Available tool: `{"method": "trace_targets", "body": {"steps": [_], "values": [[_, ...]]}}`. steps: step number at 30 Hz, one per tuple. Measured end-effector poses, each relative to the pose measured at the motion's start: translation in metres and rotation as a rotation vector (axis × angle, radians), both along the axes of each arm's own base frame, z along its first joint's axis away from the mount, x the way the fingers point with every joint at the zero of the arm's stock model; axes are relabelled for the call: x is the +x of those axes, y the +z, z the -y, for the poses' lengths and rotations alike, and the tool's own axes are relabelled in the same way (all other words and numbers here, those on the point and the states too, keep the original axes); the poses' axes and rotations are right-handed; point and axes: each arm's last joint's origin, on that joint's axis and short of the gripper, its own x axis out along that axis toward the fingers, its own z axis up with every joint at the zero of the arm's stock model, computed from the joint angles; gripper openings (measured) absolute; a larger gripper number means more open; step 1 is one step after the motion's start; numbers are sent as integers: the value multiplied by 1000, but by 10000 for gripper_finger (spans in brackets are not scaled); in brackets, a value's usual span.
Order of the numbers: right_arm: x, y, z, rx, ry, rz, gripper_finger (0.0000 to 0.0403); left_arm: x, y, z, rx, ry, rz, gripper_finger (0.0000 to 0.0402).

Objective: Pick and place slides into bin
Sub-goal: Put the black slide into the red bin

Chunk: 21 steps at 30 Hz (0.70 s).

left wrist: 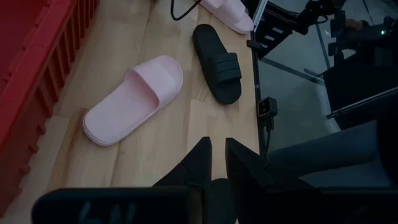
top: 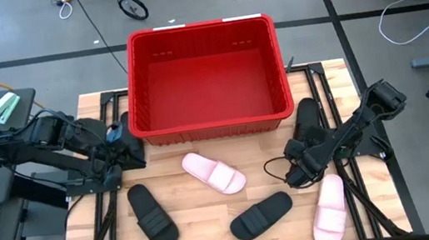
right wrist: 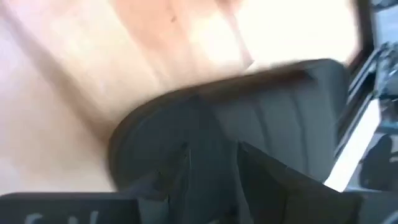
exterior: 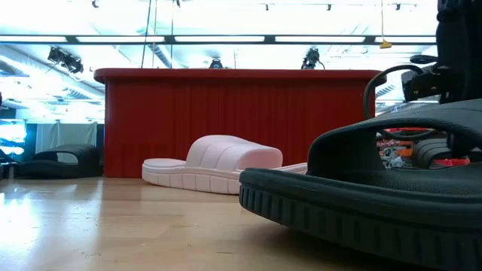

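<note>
The red bin [top: 205,75] stands at the table's far middle, with nothing showing inside it. Two pink slides lie on the table, one in the middle [top: 214,173] and one near right [top: 330,209]. Black slides lie near left [top: 152,214], near middle [top: 261,215], by the bin's right corner [top: 308,119] and by its left corner [top: 121,126]. My right gripper [top: 296,174] is open just above the black slide by the bin's right corner. My left gripper [top: 121,146], fingers slightly apart [left wrist: 218,158], waits beside the bin's left front corner.
The arms' dark base frames run along the table's left [top: 89,188] and right [top: 357,176] sides. A black cable loops on the table [top: 275,170] beside my right gripper. Bare wood lies between the slides in front of the bin [top: 195,224].
</note>
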Motion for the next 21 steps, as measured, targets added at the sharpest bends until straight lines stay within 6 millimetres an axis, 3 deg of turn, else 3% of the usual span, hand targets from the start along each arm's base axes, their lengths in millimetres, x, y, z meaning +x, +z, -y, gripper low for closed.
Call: {"method": "trace_targets", "body": {"steps": [8, 21], "values": [[-10, -16, 14, 5, -15, -64, 146, 0, 0, 0, 3, -3, 1, 49], [-8, -14, 19, -7, -28, -83, 212, 0, 0, 0, -16, 12, -5, 49]]}}
